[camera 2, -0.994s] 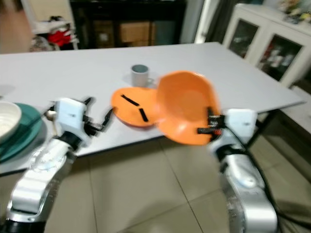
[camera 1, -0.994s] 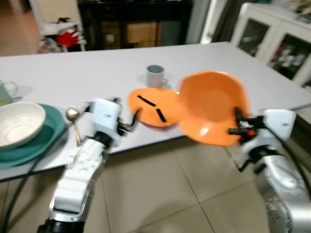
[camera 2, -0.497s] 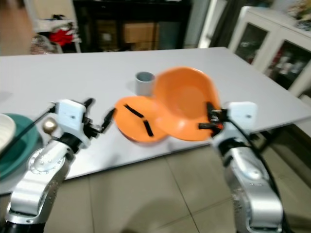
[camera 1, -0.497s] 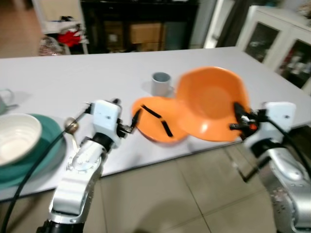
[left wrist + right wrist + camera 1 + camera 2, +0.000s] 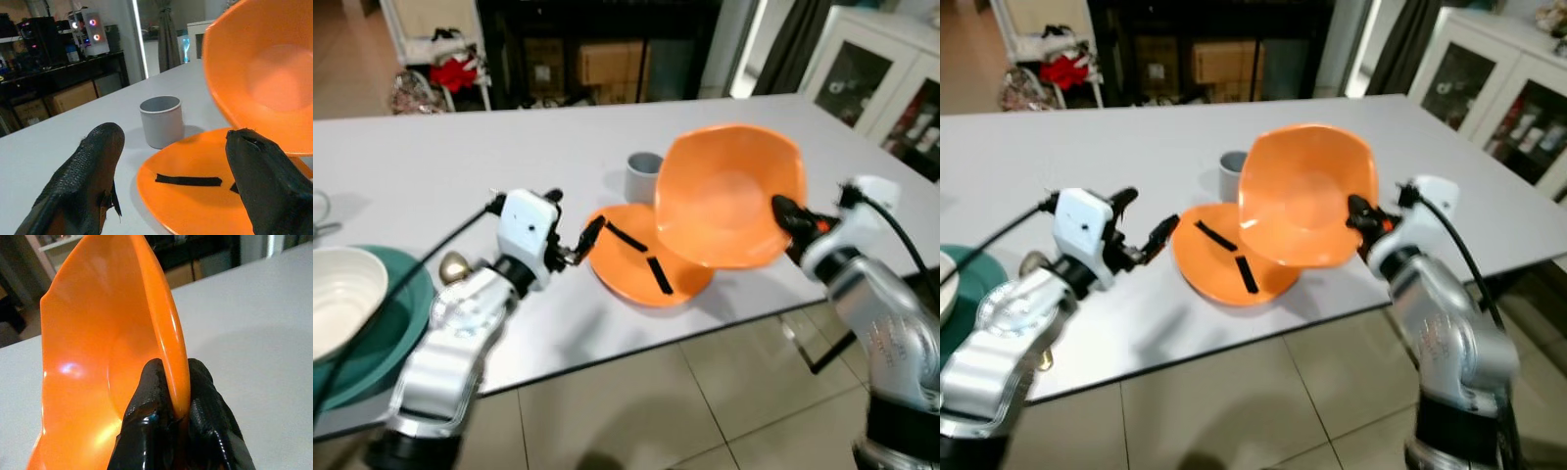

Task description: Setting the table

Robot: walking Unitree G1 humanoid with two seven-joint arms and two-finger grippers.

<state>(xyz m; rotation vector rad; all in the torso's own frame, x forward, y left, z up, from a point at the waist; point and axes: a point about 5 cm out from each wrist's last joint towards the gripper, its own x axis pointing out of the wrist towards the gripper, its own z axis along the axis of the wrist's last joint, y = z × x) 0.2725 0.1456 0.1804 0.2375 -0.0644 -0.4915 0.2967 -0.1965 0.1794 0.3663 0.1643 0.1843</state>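
An orange bowl [image 5: 729, 196] hangs tilted on edge above the white table [image 5: 460, 157], its rim pinched in my right gripper [image 5: 787, 217], which is shut on it [image 5: 173, 406]. Below it lies an orange plate [image 5: 641, 269] with two black strips on it. Just behind the plate stands a grey cup [image 5: 643, 176]. My left gripper [image 5: 582, 240] is open a little to the left of the plate, fingers [image 5: 93, 171] apart with nothing between them.
A white bowl [image 5: 342, 304] sits on a teal plate [image 5: 386, 338] at the table's left front, with a brass spoon [image 5: 455, 267] beside it. A white glass-door cabinet [image 5: 891, 88] stands at the right, dark shelving behind the table, tiled floor in front.
The camera has shifted. My right gripper has carried the orange bowl further in over the table, now overlapping the plate and cup. The left gripper stays open near the plate.
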